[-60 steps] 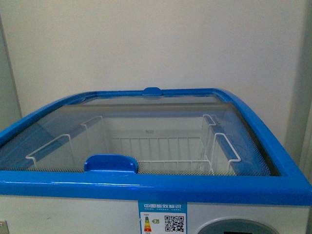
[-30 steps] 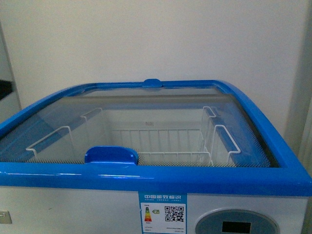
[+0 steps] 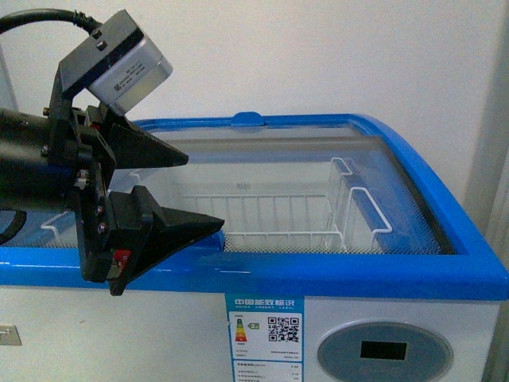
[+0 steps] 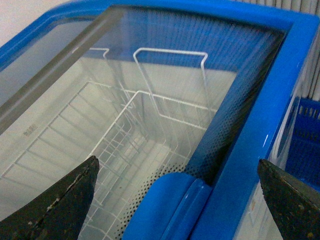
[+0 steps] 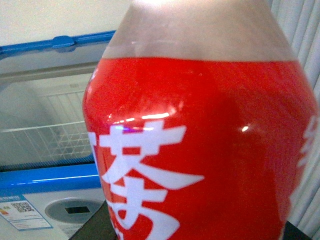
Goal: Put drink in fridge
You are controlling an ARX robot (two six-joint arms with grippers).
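Note:
The fridge [image 3: 382,274] is a white chest freezer with a blue rim and a glass top, straight ahead in the front view. White wire baskets [image 3: 270,219] show through the glass. My left gripper [image 3: 205,191] is open at the fridge's front left, its black fingers [image 3: 155,151] level with the rim. In the left wrist view the blue lid handle [image 4: 167,205] lies between the open fingertips [image 4: 75,190]. My right gripper is out of the front view; it is shut on the drink [image 5: 200,140], whose red label with white characters fills the right wrist view.
A white wall stands behind the fridge. The fridge front carries a label sticker [image 3: 265,338] and a round grey display panel [image 3: 383,350]. The right wrist view shows the fridge [image 5: 47,177] to the drink's side and pale vertical slats [image 5: 302,45] behind it.
My left arm has come into the front view from the left and now covers the fridge's front left and the lid handle. The camera view has shifted, with the fridge higher in it.

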